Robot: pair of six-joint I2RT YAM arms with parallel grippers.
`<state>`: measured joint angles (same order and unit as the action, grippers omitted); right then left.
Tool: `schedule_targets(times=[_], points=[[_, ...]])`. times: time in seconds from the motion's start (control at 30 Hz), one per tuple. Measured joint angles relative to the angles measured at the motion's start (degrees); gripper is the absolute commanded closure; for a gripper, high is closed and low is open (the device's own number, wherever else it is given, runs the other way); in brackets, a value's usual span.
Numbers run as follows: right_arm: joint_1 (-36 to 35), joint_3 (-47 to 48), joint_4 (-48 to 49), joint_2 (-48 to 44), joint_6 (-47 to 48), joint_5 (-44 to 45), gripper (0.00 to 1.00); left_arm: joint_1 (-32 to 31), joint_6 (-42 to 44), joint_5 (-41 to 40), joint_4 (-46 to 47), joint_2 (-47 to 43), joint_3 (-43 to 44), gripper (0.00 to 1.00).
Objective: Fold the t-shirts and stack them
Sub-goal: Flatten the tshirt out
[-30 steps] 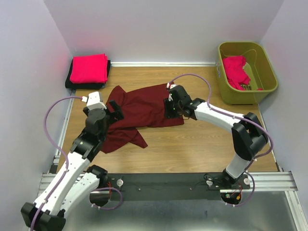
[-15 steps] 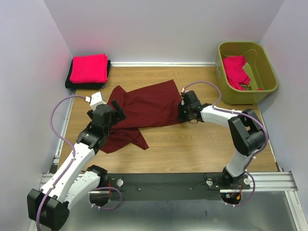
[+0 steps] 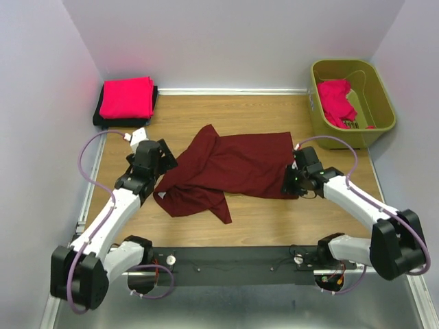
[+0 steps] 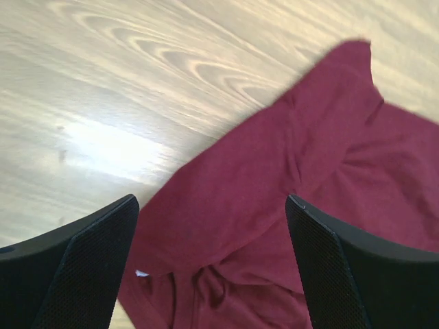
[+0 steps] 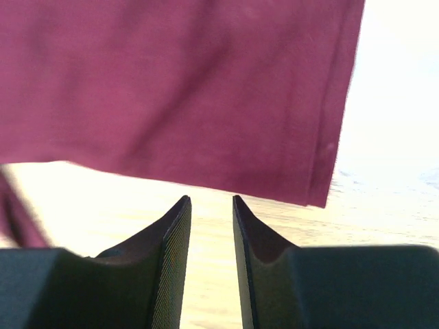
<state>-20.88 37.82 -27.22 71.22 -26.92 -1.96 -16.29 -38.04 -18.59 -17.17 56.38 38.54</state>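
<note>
Top external shows the maroon shirt (image 3: 236, 168) rumpled mid table (image 3: 274, 219), left claw (image 3: 164, 161) wide open and empty by its left edge, right claw (image 3: 291, 183) barely cracked, empty at the right hem, so I'd say it's the flattening step, next grab the bunched near-left bit.

Maroon t-shirt (image 3: 240, 164) matt soft cloth; counter (image 3: 274, 219) glossy, smooth wood grain; bin (image 3: 346, 139) smooth olive plastic.

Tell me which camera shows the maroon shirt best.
Top external: the whole maroon shirt is in frame, spread but rumpled at its left. Left wrist shows only a creased part; right wrist only a flat corner with its hem.
</note>
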Motion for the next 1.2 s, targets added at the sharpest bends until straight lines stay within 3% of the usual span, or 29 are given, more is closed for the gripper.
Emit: schedule_targets(times=[0.17, 0.33, 0.6, 0.9, 1.2], points=[[0.0, 7.41, -2.89, -2.23, 2.47, -2.23, 0.59, 0.11, 5.9, 5.11, 2.38, 10.62, 6.58, 0.09], [-0.02, 13.79, -2.4, 1.99, 3.96, -3.48, 0.59, 0.11, 12.28, 9.51, 3.32, 24.26, 16.48, 0.16], [-0.04, 15.56, -2.36, 8.63, 2.95, -3.69, 0.59, -0.02, 17.86, 16.24, 2.01, 42.21, 31.34, 0.25], [-0.04, 16.46, -1.62, 12.94, 2.43, -3.54, 0.59, -4.44, 18.53, 18.45, 0.79, 50.82, 37.66, 0.26], [-0.04, 16.41, -0.81, 16.0, 3.87, -3.72, 0.58, -9.77, 17.68, 11.82, -3.15, 56.74, 46.93, 0.35]])
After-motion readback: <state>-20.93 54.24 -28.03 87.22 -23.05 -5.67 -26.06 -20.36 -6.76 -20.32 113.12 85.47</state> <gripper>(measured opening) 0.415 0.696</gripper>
